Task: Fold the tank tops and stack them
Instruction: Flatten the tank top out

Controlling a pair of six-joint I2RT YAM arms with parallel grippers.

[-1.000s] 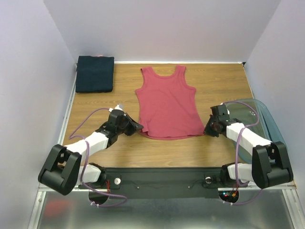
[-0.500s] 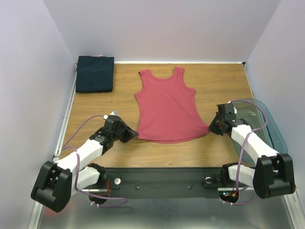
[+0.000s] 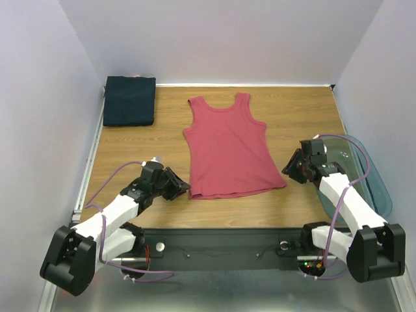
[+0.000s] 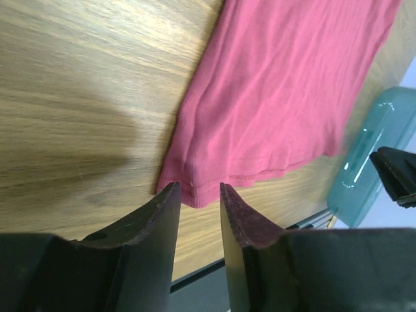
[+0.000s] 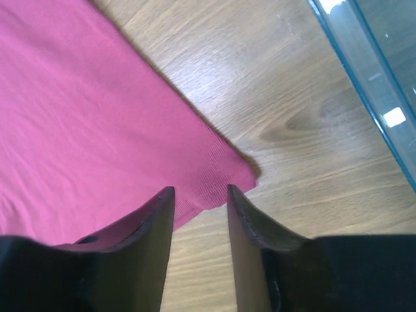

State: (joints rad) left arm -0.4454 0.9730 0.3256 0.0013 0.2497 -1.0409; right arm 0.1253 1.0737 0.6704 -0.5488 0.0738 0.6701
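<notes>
COUNTER, MID-FOLD: My left jaws stand parted and hold nothing, their 2 tips low over the wood. The near-left hem corner of the rose-red tank top (image 3: 227, 146) lies just ahead of the gap between them. In the left wrist view the rose-red tank top (image 4: 286, 84) runs away from those tips, ahead and to the right, with bare counter (image 4: 78, 97) on the other side.

My right jaws are likewise parted and grip nothing. The opposite hem corner sits just ahead of the outer tip and the hem edge crosses the gap. In the right wrist view the rose-red tank top (image 5: 84, 130) spreads ahead and to the left of those jaws.

The top lies between my 2 pairs of jaws, flat on the counter and face up. Its scooped neck and 2 wide shoulder straps point away from me, toward the back wall. The cloth is smooth apart from faint lengthwise wrinkles. A stitched band edges the hem, which slants slightly, its left end nearer me than its right.

The dark navy tank top (image 3: 129, 101) is a flat folded rectangle, well ahead of my left jaws in the far-left corner of the counter and apart from the red top.

A translucent blue-green tub (image 3: 364, 175) sits just outboard of my right jaws.
</notes>
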